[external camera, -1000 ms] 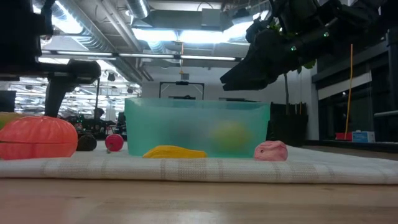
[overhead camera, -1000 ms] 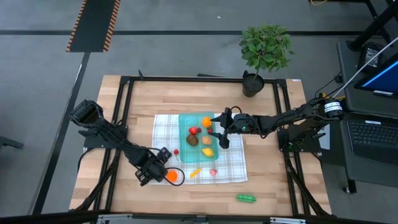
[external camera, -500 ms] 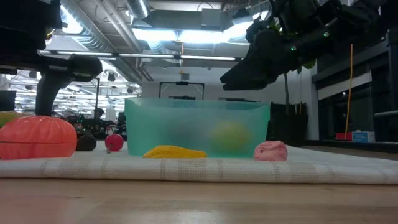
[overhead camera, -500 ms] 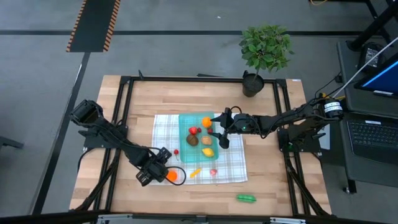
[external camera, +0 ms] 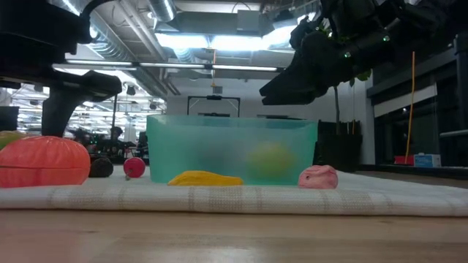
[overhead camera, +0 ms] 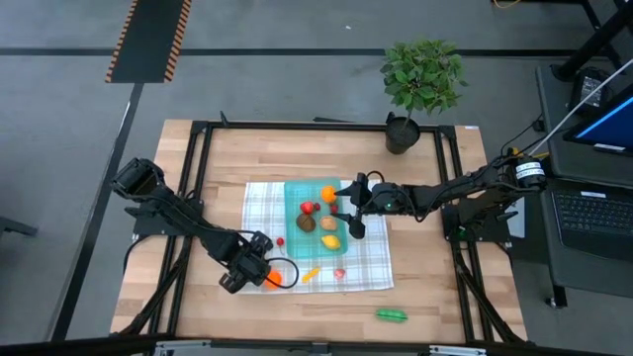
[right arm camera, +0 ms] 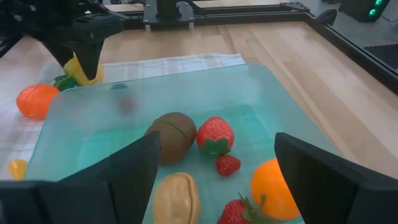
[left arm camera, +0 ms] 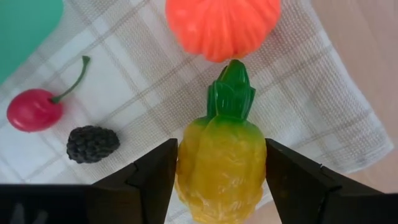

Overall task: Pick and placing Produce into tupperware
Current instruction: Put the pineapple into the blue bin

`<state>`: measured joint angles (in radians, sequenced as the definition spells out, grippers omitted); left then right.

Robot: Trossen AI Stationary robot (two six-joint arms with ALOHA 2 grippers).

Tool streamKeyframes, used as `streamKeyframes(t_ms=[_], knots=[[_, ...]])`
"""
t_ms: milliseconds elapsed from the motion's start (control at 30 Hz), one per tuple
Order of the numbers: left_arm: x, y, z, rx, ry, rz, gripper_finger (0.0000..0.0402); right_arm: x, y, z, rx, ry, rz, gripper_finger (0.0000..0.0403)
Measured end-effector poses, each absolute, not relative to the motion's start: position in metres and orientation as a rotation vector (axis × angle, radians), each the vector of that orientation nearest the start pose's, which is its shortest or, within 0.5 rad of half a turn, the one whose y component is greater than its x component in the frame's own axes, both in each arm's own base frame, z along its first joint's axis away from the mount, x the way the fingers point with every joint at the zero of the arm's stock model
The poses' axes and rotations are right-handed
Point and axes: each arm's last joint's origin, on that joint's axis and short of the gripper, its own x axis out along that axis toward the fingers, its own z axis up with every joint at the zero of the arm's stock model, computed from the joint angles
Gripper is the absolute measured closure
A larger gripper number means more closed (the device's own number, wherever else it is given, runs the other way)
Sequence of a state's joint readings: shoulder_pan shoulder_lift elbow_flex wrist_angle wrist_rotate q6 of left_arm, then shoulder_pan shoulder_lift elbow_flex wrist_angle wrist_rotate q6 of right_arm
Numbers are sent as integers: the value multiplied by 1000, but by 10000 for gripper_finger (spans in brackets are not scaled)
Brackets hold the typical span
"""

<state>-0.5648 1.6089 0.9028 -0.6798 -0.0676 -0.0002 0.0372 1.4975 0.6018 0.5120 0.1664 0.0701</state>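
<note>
My left gripper (overhead camera: 251, 271) is at the cloth's near-left corner, shut on a yellow toy pineapple (left arm camera: 221, 171) whose green crown points at the orange pumpkin (left arm camera: 222, 25). A cherry (left arm camera: 34, 110) and a blackberry (left arm camera: 92, 144) lie on the cloth beside it. My right gripper (overhead camera: 348, 209) hovers open over the teal tupperware (overhead camera: 294, 188), which stands on the checked cloth (overhead camera: 262, 203) and holds several pieces: an orange (right arm camera: 273, 190), strawberries (right arm camera: 215, 137), a brown kiwi (right arm camera: 173, 133). A yellow-orange piece (overhead camera: 311, 274) and a pink one (overhead camera: 339, 273) lie on the cloth. My left gripper has the pineapple's yellow body (left arm camera: 186, 168) pinched between its two fingers (left arm camera: 152, 177), one on each side, with the green crown (left arm camera: 230, 93) sticking out past the fingertips. The fingers come from above. I cannot tell whether the pineapple is clear of the cloth.
A potted plant (overhead camera: 420, 84) stands at the table's far edge, right of centre. A green pea pod (overhead camera: 391, 315) lies on the bare wood near the table's near edge. A black metal frame (overhead camera: 198, 178) runs round the tabletop.
My left gripper has shifted slightly toward the pumpkin and now covers part of it in the high view. The right arm has kept still over the tupperware.
</note>
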Motion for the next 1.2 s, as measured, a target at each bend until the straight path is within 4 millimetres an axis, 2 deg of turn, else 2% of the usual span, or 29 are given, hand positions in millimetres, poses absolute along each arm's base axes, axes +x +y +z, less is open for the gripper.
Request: streamKeyframes(t_ms=[300,867,1200], knots=[[232,-145,159,301,1354,-315,174,290,6,177,28,378,-140,88],[232,-146,158,323,1334,-294,170,290,6,177,28,378,-140,88],[232,-146,158,324,1337,-302,112,290,6,177,27,378,-140,88]])
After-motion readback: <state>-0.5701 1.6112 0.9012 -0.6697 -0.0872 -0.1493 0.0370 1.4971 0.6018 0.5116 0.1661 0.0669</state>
